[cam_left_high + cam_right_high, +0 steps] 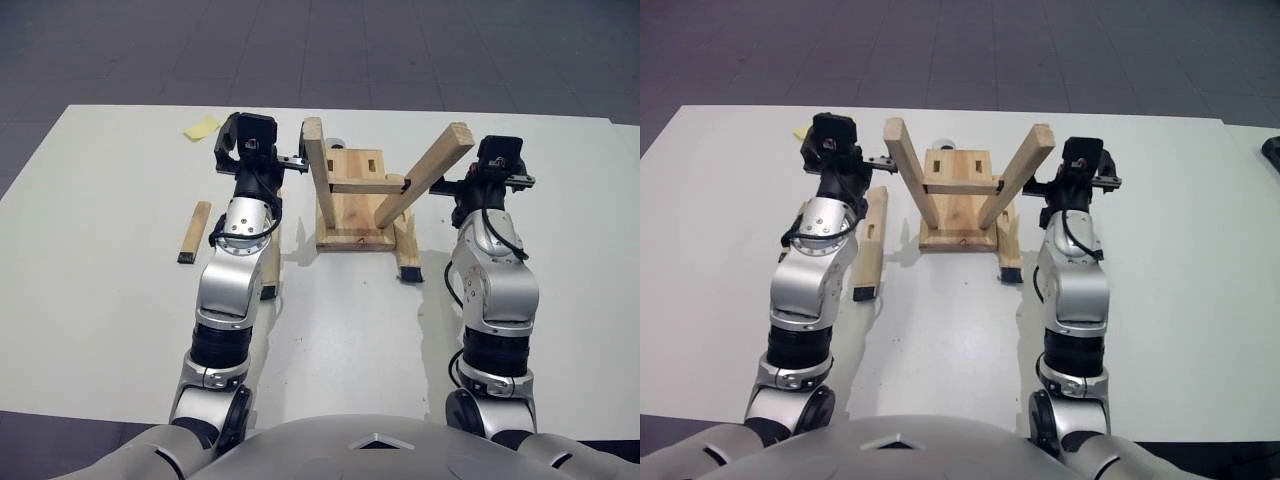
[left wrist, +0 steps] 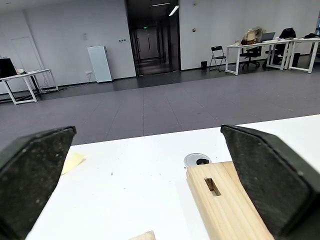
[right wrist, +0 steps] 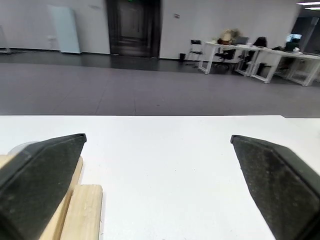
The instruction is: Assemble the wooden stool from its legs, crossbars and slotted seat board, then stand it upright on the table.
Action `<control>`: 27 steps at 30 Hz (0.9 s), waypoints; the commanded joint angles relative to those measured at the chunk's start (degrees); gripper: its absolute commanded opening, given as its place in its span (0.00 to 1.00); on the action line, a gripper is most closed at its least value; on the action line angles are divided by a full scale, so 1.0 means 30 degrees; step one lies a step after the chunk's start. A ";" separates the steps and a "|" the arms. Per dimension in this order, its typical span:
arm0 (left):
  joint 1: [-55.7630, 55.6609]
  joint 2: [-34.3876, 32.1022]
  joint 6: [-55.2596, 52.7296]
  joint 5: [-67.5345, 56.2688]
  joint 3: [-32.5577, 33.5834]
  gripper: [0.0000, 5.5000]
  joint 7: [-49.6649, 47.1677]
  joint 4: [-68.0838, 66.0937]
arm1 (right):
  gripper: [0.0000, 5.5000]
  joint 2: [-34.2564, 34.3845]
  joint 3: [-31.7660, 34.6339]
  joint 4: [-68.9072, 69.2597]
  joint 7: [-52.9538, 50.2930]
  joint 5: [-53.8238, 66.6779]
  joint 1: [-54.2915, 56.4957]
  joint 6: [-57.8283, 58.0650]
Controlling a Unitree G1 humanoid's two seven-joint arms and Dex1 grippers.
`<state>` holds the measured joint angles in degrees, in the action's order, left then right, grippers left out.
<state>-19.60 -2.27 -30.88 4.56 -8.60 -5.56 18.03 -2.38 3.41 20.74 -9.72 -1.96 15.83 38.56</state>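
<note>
Seat board (image 1: pixel 352 208) bearing two legs (image 1: pixel 320 175) and a crossbar (image 1: pixel 366 186); left gripper (image 2: pixel 150 150) at its 9 o'clock, right gripper (image 3: pixel 157 150) at 3 o'clock, both claws apart.

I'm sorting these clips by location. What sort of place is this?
Probably a large open office or lab hall. White desks with chairs line the far white wall, a dark tiled floor stretches across the room, and a corridor doorway opens behind.
</note>
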 commanded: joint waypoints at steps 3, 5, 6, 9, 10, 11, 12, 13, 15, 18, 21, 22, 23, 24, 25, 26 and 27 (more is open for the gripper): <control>0.0039 0.1086 -0.1638 0.0621 -0.1031 0.98 0.0068 -0.1672 | 0.98 0.1391 -0.1297 -0.0429 0.0095 -0.0028 0.0170 0.0450; 0.0148 0.1534 -0.2207 0.0430 0.0387 0.98 -0.0707 -0.2003 | 0.98 0.1607 0.0210 -0.1019 -0.1013 -0.0251 0.0179 0.0916; 0.0206 0.1860 -0.2413 0.0205 0.1224 0.98 -0.1158 -0.2067 | 0.98 0.1704 0.1008 -0.1227 -0.1640 -0.0339 0.0207 0.1068; 0.0263 0.2286 -0.2157 -0.0027 0.3209 0.98 -0.2328 -0.1463 | 0.98 0.1395 0.2623 -0.1492 -0.2553 -0.0485 0.0306 0.0982; 0.0224 0.2301 -0.1707 -0.0253 0.3303 0.98 -0.2073 -0.1113 | 0.98 0.1255 0.2616 -0.1456 -0.2296 -0.0361 0.0399 0.0771; 0.0170 0.2204 -0.1221 -0.0438 0.2944 0.98 -0.1483 -0.0788 | 0.98 0.1190 0.2386 -0.1364 -0.1846 -0.0148 0.0490 0.0537; 0.0116 0.2049 -0.0717 -0.0523 0.2318 0.98 -0.0803 -0.0504 | 0.98 0.1139 0.2014 -0.1244 -0.1392 0.0001 0.0568 0.0314; 0.0083 0.1750 -0.0290 -0.0308 0.1198 0.98 -0.0046 -0.0293 | 0.98 0.1141 0.1398 -0.1027 -0.0860 0.0151 0.0631 0.0056; 0.0165 0.1461 0.0122 0.0064 -0.0624 0.98 0.1135 -0.0300 | 0.98 0.1348 0.0377 -0.0660 0.0017 0.0477 0.0715 -0.0294; 0.0314 0.1473 -0.0094 0.0603 -0.1451 0.98 0.1288 -0.0841 | 0.98 0.1764 -0.0320 -0.0598 0.0096 0.0369 0.0747 -0.0482; 0.0170 0.1868 -0.1117 0.0354 0.0950 0.98 -0.0052 -0.1936 | 0.98 0.1804 0.0182 -0.1142 -0.0408 0.0089 0.0771 -0.0510; 0.0180 0.2095 -0.1436 -0.0014 0.1883 0.98 -0.0396 -0.2234 | 0.98 0.1766 0.0543 -0.1362 -0.0717 -0.0044 0.0798 -0.0420; 0.0168 0.2314 -0.1730 -0.0414 0.2820 0.98 -0.0752 -0.2543 | 0.98 0.1752 0.1108 -0.1618 -0.1137 -0.0127 0.0872 -0.0264; 0.0125 0.2584 -0.1939 -0.0866 0.3780 0.98 -0.1146 -0.2782 | 0.98 0.1764 0.1925 -0.1872 -0.1608 -0.0040 0.1019 -0.0114; 0.0035 0.2903 -0.2026 -0.1378 0.4875 0.98 -0.1676 -0.2946 | 0.98 0.1649 0.2886 -0.2103 -0.1964 0.0209 0.1279 -0.0083; -0.0077 0.3152 -0.1920 -0.1787 0.5780 0.98 -0.2202 -0.2989 | 0.98 0.1356 0.3677 -0.2225 -0.2160 0.0424 0.1609 -0.0253; -0.0202 0.3351 -0.1586 -0.2108 0.6489 0.98 -0.2683 -0.2924 | 0.98 0.0914 0.4237 -0.2262 -0.2169 0.0567 0.1974 -0.0568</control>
<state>-18.95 5.99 -36.05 0.19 6.12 -10.50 9.51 2.54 11.68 14.60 -15.12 -1.16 19.12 37.75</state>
